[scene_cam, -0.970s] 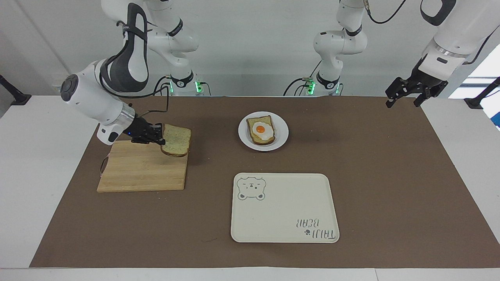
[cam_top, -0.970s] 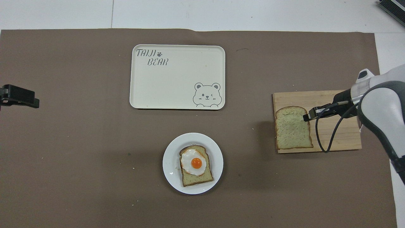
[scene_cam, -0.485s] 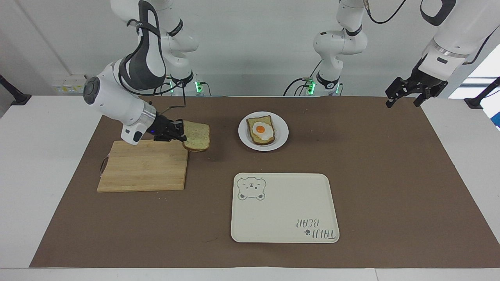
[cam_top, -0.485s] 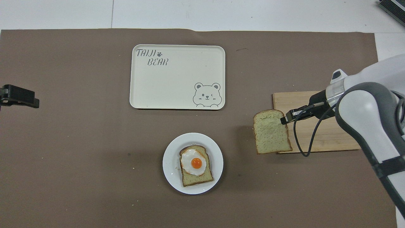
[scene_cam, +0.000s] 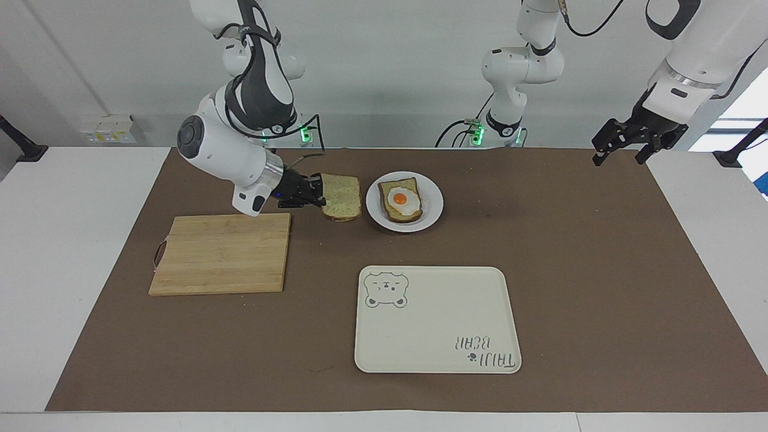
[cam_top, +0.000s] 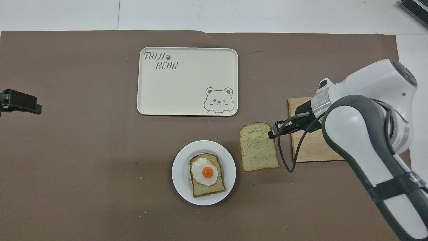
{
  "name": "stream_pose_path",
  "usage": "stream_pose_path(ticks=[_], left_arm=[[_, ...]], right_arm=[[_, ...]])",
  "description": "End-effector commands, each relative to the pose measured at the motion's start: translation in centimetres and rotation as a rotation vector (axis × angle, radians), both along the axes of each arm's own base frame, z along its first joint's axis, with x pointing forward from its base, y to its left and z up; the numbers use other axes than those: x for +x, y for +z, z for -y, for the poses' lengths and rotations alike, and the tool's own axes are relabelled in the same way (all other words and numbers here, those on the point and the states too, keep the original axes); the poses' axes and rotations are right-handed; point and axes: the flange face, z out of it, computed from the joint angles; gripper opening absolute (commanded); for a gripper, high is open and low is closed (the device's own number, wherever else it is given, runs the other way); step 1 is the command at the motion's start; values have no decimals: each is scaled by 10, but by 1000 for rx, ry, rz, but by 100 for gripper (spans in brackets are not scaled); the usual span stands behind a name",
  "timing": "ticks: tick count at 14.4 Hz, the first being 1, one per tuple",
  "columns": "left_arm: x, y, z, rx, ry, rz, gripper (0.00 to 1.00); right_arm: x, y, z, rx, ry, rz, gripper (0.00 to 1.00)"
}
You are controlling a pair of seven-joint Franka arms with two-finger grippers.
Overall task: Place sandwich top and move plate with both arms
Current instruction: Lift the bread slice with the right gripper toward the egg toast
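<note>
Now carrying the sandwich top (scene_cam: 342, 197) (cam_top: 259, 147) in the air, pinched by 1 crust edge between the closed fingertips of the right gripper (scene_cam: 317, 193) (cam_top: 272, 132). Held roughly level over bare brown mat, between the wooden cutting board (scene_cam: 222, 255) (cam_top: 307, 150) and the plate (scene_cam: 435, 207) (cam_top: 179, 174), clear of both. Gripped near the rounded end, on the side toward the right arm's end of the table, with the free edge leading toward the plate.

Probably mid-transfer, with only a short sideways carry toward the left arm's end of the table left before lowering. Seen from above, just beside the plate's rim but not yet over it. Rounded end pointing away from the robots, long axis close to that of the egg-topped slice (scene_cam: 401, 200) (cam_top: 205, 174) already on the plate, though that slice sits slightly turned, so likely worth a small twist to match outlines. Worth watching too: a 1-edge grip on soft bread, hence possible droop at the free edge.

Nothing standing in the path. Cream bear tray (scene_cam: 438, 324) (cam_top: 187, 83) farther from the robots than the plate, well apart from the route. Left gripper (scene_cam: 621, 147) (cam_top: 20, 102) waiting, fingers spread and empty, over the mat's edge at the left arm's end, well apart from the plate; right arm clearly the nearer of the 2.
</note>
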Motion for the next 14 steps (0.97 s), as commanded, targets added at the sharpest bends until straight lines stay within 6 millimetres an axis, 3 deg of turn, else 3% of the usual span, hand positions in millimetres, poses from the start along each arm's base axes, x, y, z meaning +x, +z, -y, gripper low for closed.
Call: stream_pose_path(ticks=[1, 10, 12, 14], left_arm=[[-8, 2, -2, 10, 8, -5, 100], [-8, 2, -2, 10, 8, -5, 100], [-8, 2, -2, 10, 8, -5, 100], [-8, 2, -2, 10, 8, -5, 100]], right_arm=[[-10, 9, -34, 6, -44, -12, 0], [-47, 18, -143, 8, -100, -31, 0], [-51, 10, -155, 7, -102, -8, 0], [-54, 8, -154, 1, -81, -2, 0]])
